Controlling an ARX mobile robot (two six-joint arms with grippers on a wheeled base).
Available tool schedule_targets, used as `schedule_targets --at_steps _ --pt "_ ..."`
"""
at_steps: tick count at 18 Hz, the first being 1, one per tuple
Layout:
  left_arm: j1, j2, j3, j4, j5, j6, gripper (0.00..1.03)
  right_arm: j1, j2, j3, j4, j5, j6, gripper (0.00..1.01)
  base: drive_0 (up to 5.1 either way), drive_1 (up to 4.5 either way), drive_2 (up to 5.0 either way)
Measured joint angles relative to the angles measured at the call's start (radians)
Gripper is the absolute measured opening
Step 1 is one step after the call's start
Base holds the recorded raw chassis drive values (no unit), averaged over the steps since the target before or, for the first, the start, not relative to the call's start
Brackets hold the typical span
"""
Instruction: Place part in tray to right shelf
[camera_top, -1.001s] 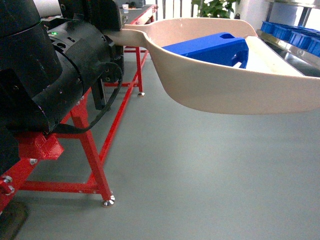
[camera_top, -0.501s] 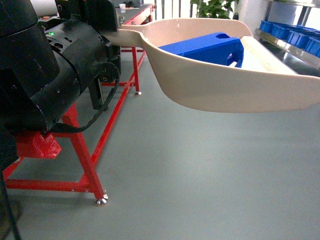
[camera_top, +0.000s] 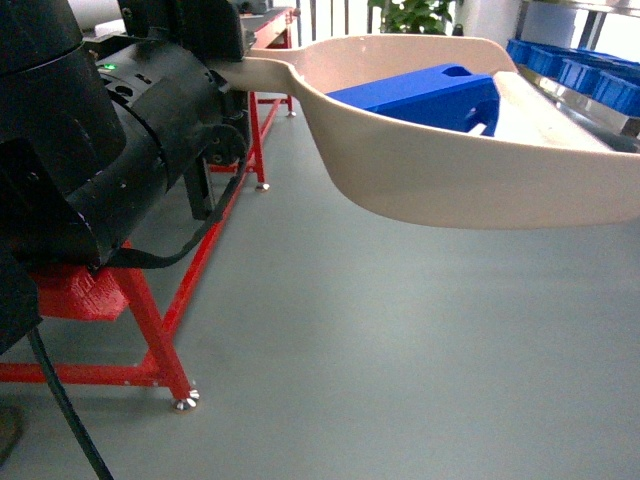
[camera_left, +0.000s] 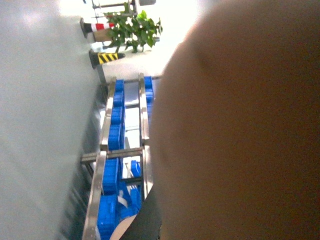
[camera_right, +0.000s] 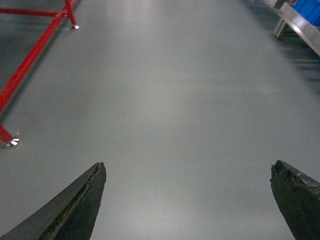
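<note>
One part (camera_top: 420, 95) is seen: a bright-blue block of smooth plastic with a handle hole near its top edge. It lies inside the one tray (camera_top: 450, 170), resting on the tray floor and leaning toward the far wall. The tray is a large beige plastic scoop with a rounded raised rim, a deep curved belly and a flat front lip on the right; its long handle runs to the left, into the black body of the left arm (camera_top: 130, 120). The left gripper itself is hidden behind that black housing in the head view, and in the left wrist view the beige underside of the tray (camera_left: 240, 125) fills nearly all the picture, but its jaws are nearly closed, most likely on the tray's handle.

Beyond the tray, away from the left arm, stands the right shelf (camera_left: 125, 150), made of shiny steel rails, with several blue crates (camera_left: 114, 130) in rows between them; the exact count is not clear. A green plant (camera_left: 135, 27) stands behind it.

The right gripper (camera_right: 187, 200) hangs over the smooth grey floor (camera_right: 165, 100) with its two dark pointed fingers (camera_right: 75, 210) spread wide and nothing between them. One red metal frame (camera_top: 190, 290) stands on small round feet to the left, below the left arm.
</note>
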Motion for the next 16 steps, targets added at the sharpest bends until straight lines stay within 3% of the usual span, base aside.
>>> schedule_targets --at_steps 13,16 --pt "-0.005 -0.003 0.0 -0.004 0.007 -0.009 0.13 0.006 0.001 0.003 0.002 0.0 -0.001 0.98 5.0 -2.38 -2.4" --pt "0.006 -0.003 0.0 -0.009 -0.005 -0.008 0.13 0.006 0.001 0.002 -0.002 0.0 -0.001 0.98 0.0 0.0 0.0"
